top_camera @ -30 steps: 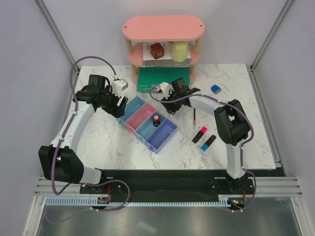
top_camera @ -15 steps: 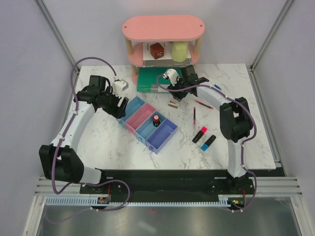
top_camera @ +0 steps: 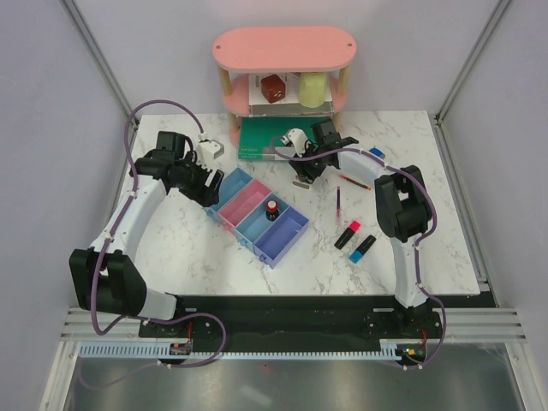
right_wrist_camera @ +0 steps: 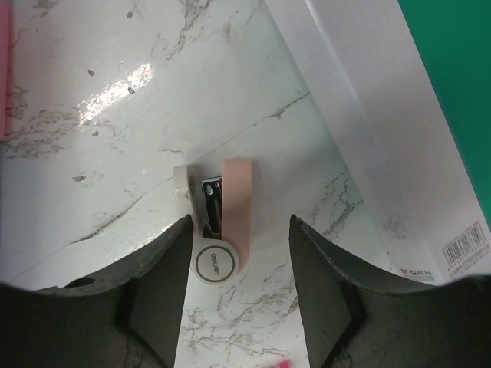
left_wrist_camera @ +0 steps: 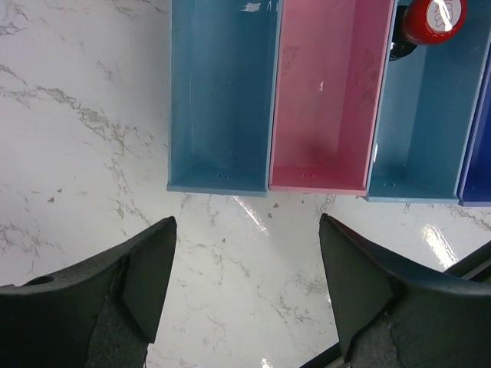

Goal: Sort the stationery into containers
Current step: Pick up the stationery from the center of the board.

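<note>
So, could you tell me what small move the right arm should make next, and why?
Probably lower the right gripper straight down and close on the small beige-white piece: its jaws stand open and the piece lies loose on the table, framed between them in the wrist view.

In the right wrist view, a round white badge (right_wrist_camera: 215, 264) sat on the lower end of the small beige-and-white plastic piece (right_wrist_camera: 234, 192) at centre frame. Its tiny grey lettering seemed to read "deli". At the lower right, the white paper back cover of the flat green book (right_wrist_camera: 368, 115) bore a barcode (right_wrist_camera: 464, 244) with small print beside it, too fine to read. Nothing else was legible.
</note>
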